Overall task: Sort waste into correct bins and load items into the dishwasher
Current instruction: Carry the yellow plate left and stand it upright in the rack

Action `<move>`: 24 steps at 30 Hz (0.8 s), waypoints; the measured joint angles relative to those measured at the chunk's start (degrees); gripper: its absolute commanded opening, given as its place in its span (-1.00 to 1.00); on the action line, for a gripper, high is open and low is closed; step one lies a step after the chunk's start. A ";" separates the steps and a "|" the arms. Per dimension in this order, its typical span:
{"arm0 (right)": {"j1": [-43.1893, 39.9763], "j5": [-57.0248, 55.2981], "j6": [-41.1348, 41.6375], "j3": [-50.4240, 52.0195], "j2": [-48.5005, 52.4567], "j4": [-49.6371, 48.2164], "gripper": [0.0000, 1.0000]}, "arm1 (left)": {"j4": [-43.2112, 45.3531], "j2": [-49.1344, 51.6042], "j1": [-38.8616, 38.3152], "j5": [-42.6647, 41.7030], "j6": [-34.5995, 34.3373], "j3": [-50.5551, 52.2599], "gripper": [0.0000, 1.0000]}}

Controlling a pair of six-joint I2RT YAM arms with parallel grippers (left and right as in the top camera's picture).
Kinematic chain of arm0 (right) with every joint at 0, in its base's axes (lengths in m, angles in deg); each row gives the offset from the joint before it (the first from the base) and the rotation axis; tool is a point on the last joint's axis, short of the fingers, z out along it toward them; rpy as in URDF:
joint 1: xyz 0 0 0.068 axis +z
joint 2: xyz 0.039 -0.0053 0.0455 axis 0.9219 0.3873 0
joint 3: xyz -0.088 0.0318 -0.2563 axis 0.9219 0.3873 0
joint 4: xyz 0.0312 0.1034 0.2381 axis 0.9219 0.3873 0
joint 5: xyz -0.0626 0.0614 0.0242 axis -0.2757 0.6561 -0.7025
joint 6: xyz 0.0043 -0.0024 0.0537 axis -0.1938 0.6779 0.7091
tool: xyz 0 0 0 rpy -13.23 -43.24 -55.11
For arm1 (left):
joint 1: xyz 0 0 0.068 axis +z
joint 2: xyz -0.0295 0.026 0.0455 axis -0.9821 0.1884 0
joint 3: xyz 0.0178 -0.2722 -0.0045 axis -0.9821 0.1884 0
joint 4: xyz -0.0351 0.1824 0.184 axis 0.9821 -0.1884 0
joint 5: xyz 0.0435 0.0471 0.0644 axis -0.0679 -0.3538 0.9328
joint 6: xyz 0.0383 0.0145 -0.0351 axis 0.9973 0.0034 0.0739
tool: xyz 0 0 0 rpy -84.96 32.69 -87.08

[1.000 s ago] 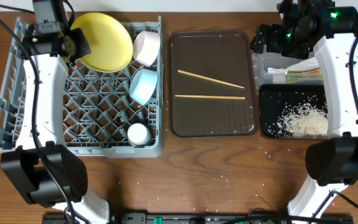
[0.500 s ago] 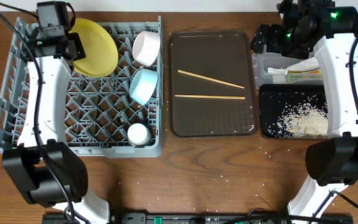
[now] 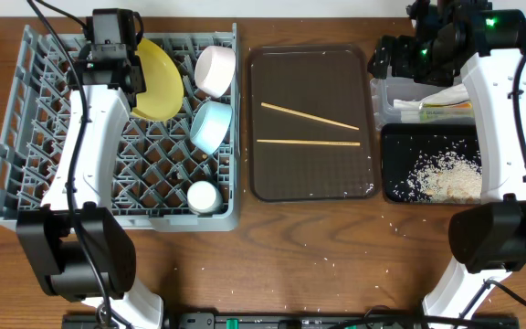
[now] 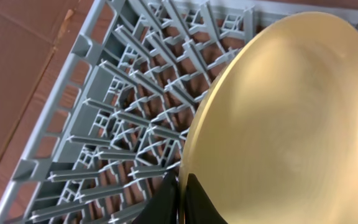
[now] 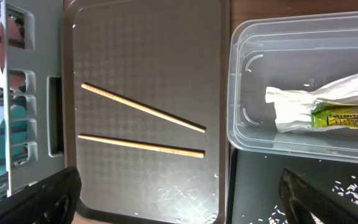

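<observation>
My left gripper [image 3: 136, 80] [image 4: 180, 179] is shut on the rim of the round yellow plate [image 3: 163, 80] [image 4: 284, 118]. It holds the plate tilted on edge over the back of the grey dishwasher rack [image 3: 26, 137] [image 4: 104, 124]. Also in the rack are a white bowl [image 3: 215, 69], a light blue bowl [image 3: 211, 125] and a small white cup [image 3: 204, 196]. Two chopsticks [image 3: 310, 117] [image 5: 143, 107] lie on the brown tray [image 3: 310, 183]. My right gripper [image 3: 383, 60] [image 5: 176, 182] hangs open and empty above the tray's right edge.
The clear tub [image 3: 391, 96] [image 5: 291, 37] holds the snack wrapper [image 3: 441, 107] [image 5: 334, 109]. The black tray [image 3: 395, 146] in front of it holds white rice crumbs [image 3: 446, 175]. The wooden table near the front is clear.
My left gripper has kept the plate over the rack and tipped it from nearly flat to standing on edge. The right arm has not moved.
</observation>
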 measured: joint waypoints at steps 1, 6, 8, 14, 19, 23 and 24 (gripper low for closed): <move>0.00 0.00 0.00 0.00 0.00 0.00 0.98 | -0.79 0.00 0.00 0.37 0.35 0.00 -0.85; 0.00 0.00 0.00 -0.02 0.00 0.00 0.99 | -0.39 0.00 0.00 1.99 1.03 0.79 -0.86; 0.00 0.00 0.00 0.00 0.00 0.00 0.98 | 0.48 0.00 0.00 2.32 1.44 0.85 -0.85; 0.00 0.00 0.00 0.00 0.00 0.00 0.98 | 1.05 0.00 0.00 2.97 2.08 0.87 -0.86; 0.00 0.00 0.00 0.00 0.00 0.02 0.99 | 1.05 0.00 0.00 3.17 2.08 0.87 -0.86; 0.00 0.00 0.00 0.00 0.00 0.00 0.98 | 1.03 0.00 0.00 3.23 2.10 0.87 -0.86; 0.00 0.00 0.00 0.00 0.00 0.00 0.98 | 1.01 0.00 -0.02 3.28 2.10 0.87 -0.86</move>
